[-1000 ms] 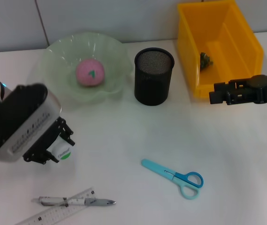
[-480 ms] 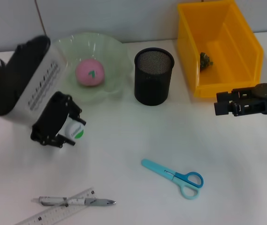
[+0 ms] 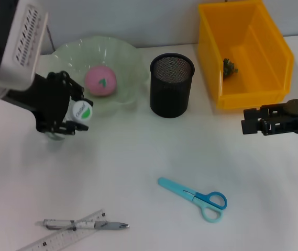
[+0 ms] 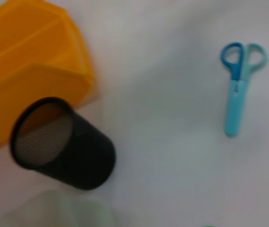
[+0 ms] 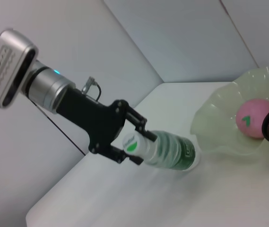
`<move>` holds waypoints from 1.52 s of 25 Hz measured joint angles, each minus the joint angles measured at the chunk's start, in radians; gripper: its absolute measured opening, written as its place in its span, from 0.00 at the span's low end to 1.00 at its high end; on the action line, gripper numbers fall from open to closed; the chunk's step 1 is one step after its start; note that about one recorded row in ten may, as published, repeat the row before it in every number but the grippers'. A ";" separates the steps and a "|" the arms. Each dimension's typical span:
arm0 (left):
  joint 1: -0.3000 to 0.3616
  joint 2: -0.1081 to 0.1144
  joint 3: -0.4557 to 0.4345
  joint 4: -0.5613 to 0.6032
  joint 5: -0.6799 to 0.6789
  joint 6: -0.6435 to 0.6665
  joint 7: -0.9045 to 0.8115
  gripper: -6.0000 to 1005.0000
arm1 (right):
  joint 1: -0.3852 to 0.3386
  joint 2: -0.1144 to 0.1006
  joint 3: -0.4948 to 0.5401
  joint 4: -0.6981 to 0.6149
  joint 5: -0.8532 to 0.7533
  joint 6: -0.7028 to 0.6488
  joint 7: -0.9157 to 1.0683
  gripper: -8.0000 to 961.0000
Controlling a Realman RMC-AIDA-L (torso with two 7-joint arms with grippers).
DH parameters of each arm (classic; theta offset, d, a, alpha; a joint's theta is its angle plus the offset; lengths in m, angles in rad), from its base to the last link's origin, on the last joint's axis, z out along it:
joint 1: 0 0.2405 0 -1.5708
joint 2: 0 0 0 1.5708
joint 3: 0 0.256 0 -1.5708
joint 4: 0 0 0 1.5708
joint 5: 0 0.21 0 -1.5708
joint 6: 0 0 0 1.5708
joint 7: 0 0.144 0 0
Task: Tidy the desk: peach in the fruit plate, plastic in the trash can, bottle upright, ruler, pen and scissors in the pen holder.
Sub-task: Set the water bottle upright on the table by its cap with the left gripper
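Note:
My left gripper (image 3: 73,112) is shut on the cap end of the clear bottle (image 3: 81,111), which hangs tilted beside the green fruit plate (image 3: 128,57); its base is near the table. The right wrist view shows the same grip (image 5: 130,144) on the bottle (image 5: 169,151). The pink peach (image 3: 100,81) lies in the plate. A black mesh pen holder (image 3: 172,86) stands mid-table. Blue scissors (image 3: 193,198) lie in front, with the pen (image 3: 86,225) and ruler (image 3: 65,238) at the front left. A scrap of plastic (image 3: 229,67) lies in the yellow trash can (image 3: 274,47). My right gripper (image 3: 248,121) hovers open in front of the can.
The left wrist view shows the pen holder (image 4: 61,142), the yellow can (image 4: 30,71) and the scissors (image 4: 240,85) on bare white table. A grey wall runs along the back edge. My left arm's bulky white wrist (image 3: 10,42) covers the back left corner.
My left arm has swung up and back toward the plate with the bottle, tipping it from lying toward upright. My right gripper has drifted slightly toward the front.

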 joint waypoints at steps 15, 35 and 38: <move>-0.003 0.004 -0.082 0.024 -0.041 -0.012 -0.135 0.45 | 0.004 0.003 -0.002 0.000 0.001 -0.024 -0.043 0.82; -0.042 0.023 -0.185 0.024 -0.027 0.093 -0.212 0.45 | 0.000 0.003 -0.002 0.002 -0.003 -0.035 -0.050 0.82; -0.046 0.032 -0.200 0.015 -0.026 0.096 -0.227 0.45 | 0.000 0.004 -0.002 0.005 -0.001 -0.034 -0.056 0.82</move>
